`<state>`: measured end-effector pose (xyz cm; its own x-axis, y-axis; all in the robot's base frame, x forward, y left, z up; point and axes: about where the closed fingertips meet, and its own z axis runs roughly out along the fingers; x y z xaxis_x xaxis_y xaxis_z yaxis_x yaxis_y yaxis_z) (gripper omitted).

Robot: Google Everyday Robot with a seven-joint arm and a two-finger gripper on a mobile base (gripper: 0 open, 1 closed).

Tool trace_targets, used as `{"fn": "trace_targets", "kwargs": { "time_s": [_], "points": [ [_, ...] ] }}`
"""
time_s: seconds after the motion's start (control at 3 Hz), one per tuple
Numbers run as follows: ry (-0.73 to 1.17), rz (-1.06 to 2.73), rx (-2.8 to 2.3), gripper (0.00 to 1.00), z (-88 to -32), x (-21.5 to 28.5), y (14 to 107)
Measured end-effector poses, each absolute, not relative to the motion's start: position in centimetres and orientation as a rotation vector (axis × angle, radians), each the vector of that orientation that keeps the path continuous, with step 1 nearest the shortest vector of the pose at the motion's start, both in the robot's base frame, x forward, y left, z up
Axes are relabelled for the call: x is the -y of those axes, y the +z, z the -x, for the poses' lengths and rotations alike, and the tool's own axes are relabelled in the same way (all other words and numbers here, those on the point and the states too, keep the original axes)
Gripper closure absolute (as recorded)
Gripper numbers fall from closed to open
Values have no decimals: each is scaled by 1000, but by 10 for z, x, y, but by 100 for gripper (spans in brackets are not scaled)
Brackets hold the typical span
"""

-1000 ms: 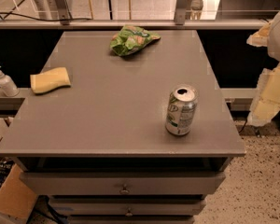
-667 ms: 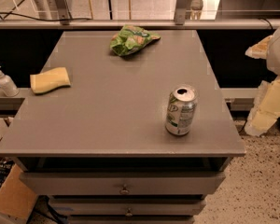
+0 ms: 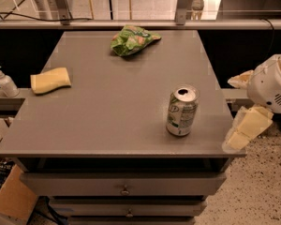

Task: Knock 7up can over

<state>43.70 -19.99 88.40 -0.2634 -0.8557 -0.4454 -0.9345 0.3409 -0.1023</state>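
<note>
jaws apart; gripper (image 3: 232, 111) just off table (image 3: 107, 107) edge nearest upright 7up can (image 3: 181, 111).

1. The 7up can (image 3: 181, 110) is a small silver aluminium can with a green-and-white label and a shiny top.
2. It stands upright, not tipped.
3. It sits at about 4 o'clock from the centre of the grey table (image 3: 107, 116), near the front-right corner.
4. The gripper (image 3: 238, 122) hangs at the can's 3 o'clock, apart from it.

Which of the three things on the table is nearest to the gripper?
The 7up can, near the right edge where the gripper hovers; sponge and bag lie far off.
</note>
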Motion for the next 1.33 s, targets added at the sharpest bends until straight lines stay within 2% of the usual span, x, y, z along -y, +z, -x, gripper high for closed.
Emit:
{"fn": "trace_targets", "kwargs": {
  "time_s": [0.33,0.67,1.0,1.33],
  "points": [
    [427,1473,-2157,0,-447,177,858],
    [686,1286,-2068,0,-470,133,843],
    [791,1210,-2009,0,-483,107,844],
    [907,1131,-1883,0,-511,52,863]
  ]
}}
